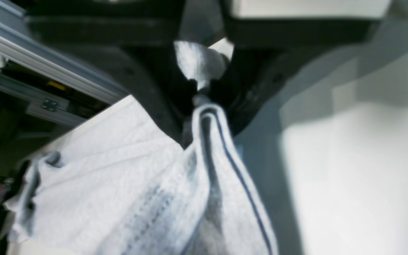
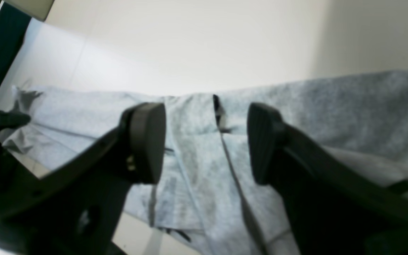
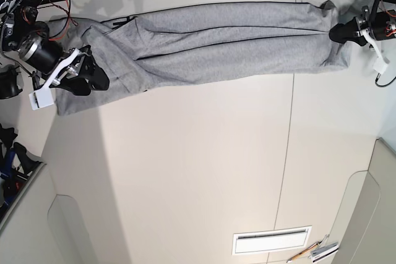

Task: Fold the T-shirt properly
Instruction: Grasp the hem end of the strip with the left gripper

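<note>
The light heather-grey T-shirt [image 3: 216,44] lies folded lengthwise into a long band across the far side of the table. My left gripper [image 3: 339,31] at the right end is shut on a bunched edge of the T-shirt [image 1: 204,148], with cloth pinched between the fingers and hanging from them. My right gripper [image 3: 99,77] at the left end is open. Its two pads [image 2: 149,141] stand apart just above the T-shirt [image 2: 197,156], with a seam running between them. No lettering shows clearly.
The white table [image 3: 198,171] stretches in front of the shirt. A white vent-like panel [image 3: 271,240] and small tools [image 3: 318,250] lie near the front right. Aluminium frame rails [image 1: 48,67] and cables stand beyond the table's edges.
</note>
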Controlling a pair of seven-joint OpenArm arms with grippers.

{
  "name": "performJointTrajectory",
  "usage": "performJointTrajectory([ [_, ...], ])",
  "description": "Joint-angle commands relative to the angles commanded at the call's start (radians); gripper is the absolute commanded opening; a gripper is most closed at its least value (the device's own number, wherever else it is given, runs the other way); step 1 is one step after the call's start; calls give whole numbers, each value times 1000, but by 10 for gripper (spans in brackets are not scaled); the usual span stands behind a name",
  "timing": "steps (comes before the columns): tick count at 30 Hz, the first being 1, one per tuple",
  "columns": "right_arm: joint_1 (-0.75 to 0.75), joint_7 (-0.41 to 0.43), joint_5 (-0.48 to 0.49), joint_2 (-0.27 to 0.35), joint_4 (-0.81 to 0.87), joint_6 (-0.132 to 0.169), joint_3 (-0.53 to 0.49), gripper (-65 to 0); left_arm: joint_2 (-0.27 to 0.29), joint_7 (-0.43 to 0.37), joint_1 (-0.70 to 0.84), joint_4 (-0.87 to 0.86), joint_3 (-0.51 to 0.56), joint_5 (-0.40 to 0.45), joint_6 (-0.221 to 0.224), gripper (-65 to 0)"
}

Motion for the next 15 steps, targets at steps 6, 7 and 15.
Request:
performJointTrajectory([
  [6, 2, 0, 0, 2, 0, 0, 2, -292, -116, 0, -93, 0, 0, 22, 0, -650],
  [7, 3, 1, 5, 2, 0, 0, 2, -292, -131, 0, -101, 0, 0, 21, 0, -650],
  [15, 2, 3, 3, 2, 0, 0, 2, -292, -143, 76, -104, 216, 0, -53, 0, -650],
])
